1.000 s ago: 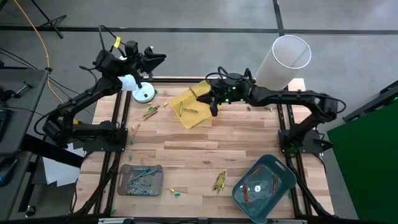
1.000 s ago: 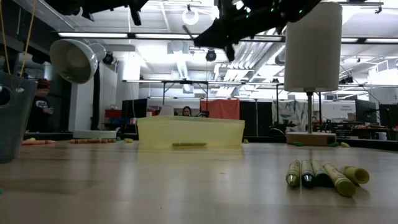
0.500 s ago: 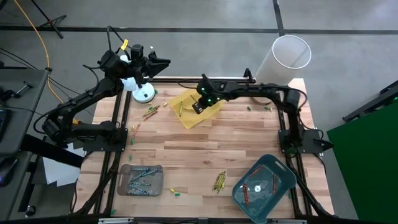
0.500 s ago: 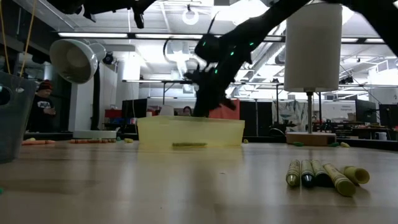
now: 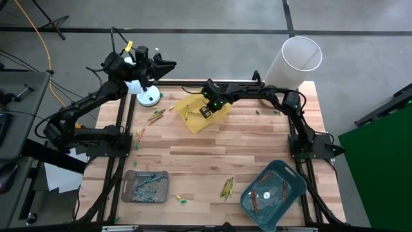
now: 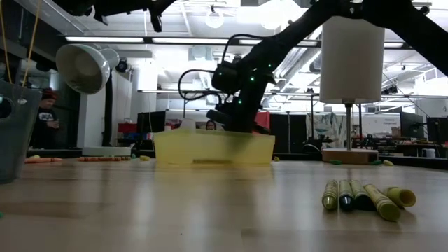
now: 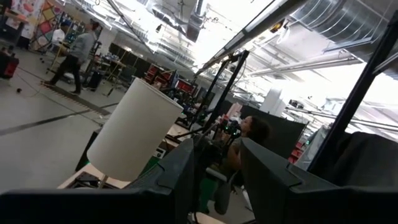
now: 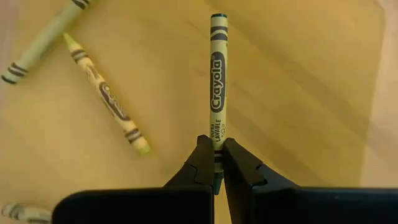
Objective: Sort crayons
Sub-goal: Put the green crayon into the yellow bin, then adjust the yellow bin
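the crayon (image 8: pixel 218 93), yellow-olive, is pinched by its end in the right gripper (image 8: pixel 213 163) low over the yellow tray (image 5: pixel 193 119); release it flat, probably almost touching the floor. left gripper (image 7: pixel 214 177), spread, waits aloft.

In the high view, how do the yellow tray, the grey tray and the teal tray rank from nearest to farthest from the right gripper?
From the right gripper:
1. Yellow tray, directly under it, at the table's far middle.
2. Grey tray, at the near left corner.
3. Teal tray, at the near right corner. The last two are nearly equal.
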Tool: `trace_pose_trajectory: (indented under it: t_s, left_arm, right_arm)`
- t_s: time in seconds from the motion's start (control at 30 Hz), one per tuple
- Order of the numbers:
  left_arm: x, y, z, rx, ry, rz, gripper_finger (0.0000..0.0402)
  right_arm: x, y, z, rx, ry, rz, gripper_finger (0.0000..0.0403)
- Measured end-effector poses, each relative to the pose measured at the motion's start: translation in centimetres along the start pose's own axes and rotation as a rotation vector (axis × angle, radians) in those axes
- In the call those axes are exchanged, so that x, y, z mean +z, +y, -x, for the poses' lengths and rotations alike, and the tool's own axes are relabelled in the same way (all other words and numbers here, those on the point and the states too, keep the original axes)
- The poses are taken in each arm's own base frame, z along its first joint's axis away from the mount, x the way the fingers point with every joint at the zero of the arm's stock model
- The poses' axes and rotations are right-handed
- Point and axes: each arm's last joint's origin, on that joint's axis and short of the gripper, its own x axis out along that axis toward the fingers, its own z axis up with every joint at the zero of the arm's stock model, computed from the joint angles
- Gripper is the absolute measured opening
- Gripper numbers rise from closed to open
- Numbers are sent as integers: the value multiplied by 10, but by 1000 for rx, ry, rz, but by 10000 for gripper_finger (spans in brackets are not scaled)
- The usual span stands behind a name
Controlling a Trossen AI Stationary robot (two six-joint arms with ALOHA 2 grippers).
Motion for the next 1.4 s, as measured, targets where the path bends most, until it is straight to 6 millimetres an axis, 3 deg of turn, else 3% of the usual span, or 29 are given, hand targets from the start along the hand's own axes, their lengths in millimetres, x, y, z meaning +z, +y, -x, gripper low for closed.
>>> trace_pose_trajectory:
  t_s: [0.13, 0.3, 0.43, 0.57, 0.73, 0.97, 1.4]
  left_arm:
    - [0, 0, 0, 2, 2, -16, 117]
    - [-1, 1, 0, 8, 9, -14, 117]
    - [-1, 1, 0, 10, 10, -13, 117]
    - [-1, 1, 0, 10, 11, -12, 117]
    - [-1, 1, 0, 11, 11, -11, 117]
    - [-2, 1, 0, 11, 12, -11, 117]
    - [-7, 6, 0, 48, 56, -8, 117]
  right_arm:
    - [0, -3, 0, -2, 13, -4, 13]
    - [3, -7, 4, 25, 21, 6, 82]
    - [10, -11, 26, 37, -30, 97, 138]
    - [20, -31, 42, -5, -72, 58, 159]
    - [19, -55, 42, -24, 11, 6, 125]
    - [12, -54, 41, -60, 65, 38, 8]
    - [-18, -37, 70, -176, 273, 196, 2]
